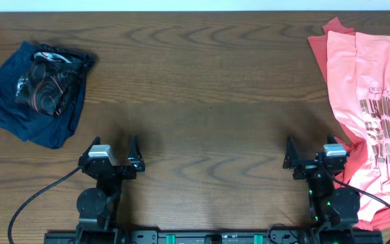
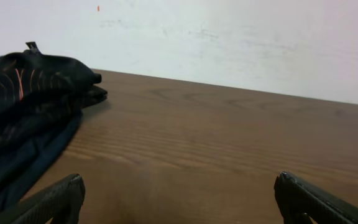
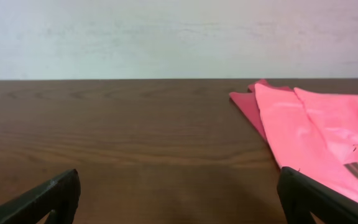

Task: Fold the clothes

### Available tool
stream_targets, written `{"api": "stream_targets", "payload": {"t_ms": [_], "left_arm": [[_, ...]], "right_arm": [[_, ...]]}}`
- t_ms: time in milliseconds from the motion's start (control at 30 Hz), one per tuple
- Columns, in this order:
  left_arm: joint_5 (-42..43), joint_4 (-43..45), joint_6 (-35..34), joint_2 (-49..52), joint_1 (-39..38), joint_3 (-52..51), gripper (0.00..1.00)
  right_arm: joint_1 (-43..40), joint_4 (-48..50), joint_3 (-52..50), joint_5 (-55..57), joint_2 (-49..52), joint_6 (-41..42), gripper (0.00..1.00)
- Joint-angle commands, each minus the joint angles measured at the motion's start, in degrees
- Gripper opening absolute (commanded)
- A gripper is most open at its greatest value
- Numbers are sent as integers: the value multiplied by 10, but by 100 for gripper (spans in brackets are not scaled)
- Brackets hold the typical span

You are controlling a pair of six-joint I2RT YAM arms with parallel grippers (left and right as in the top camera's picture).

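A crumpled dark navy garment (image 1: pixel 36 91) with orange line print lies at the table's far left; it also shows at the left of the left wrist view (image 2: pixel 23 112). A pink T-shirt (image 1: pixel 371 102) with dark lettering lies spread at the right edge, over a darker red garment (image 1: pixel 320 44); both show in the right wrist view, the pink T-shirt (image 3: pixel 325 134) and the red garment (image 3: pixel 247 106). My left gripper (image 1: pixel 111 154) is open and empty near the front edge, right of the navy garment. My right gripper (image 1: pixel 315 156) is open and empty, just left of the pink shirt.
The wooden table (image 1: pixel 202 95) spans the view. A pale wall stands behind the table's far edge (image 3: pixel 166 37). Cables run from both grippers toward the front edge.
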Motion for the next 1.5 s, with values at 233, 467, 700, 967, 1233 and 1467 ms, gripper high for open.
{"api": "stream_targets", "payload": {"t_ms": [233, 467, 700, 967, 1233, 1467], "left_arm": [[61, -76, -40, 61, -2, 67, 98], [63, -161, -40, 230, -2, 207, 98], [64, -289, -40, 432, -2, 362, 98], [66, -380, -40, 579, -2, 451, 98], [65, -379, -40, 606, -2, 451, 98], [65, -380, -40, 606, -2, 451, 98]], "right_arm": [[-4, -47, 59, 53, 52, 35, 99], [-4, -110, 178, 81, 230, -6, 99], [-25, -235, 351, 86, 483, -35, 99], [-64, -325, 525, 107, 740, -47, 99], [-105, -220, 527, 260, 883, -80, 91], [-145, -188, 527, 292, 953, -108, 76]]}}
